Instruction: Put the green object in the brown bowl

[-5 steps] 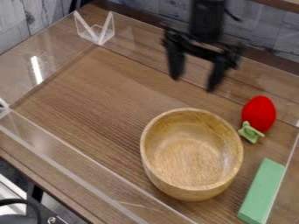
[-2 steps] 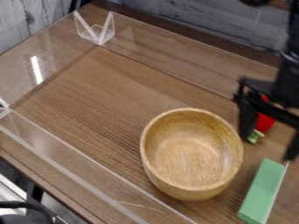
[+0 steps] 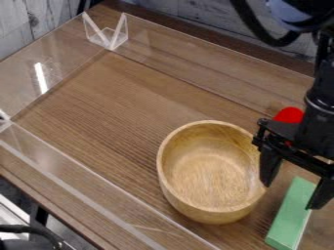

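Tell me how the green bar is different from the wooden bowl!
The green bar is long, flat and light green; the wooden bowl is round, hollow and light brown. The bowl is much wider than the bar. The open gripper hangs just above the bar, beside the bowl. Both rest on the table.

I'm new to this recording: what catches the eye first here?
The wide brown bowl sits empty on the wooden table, right of centre. Just right of it, the black gripper hangs open, pointing down over the upper end of the green object, with a red round object behind it.
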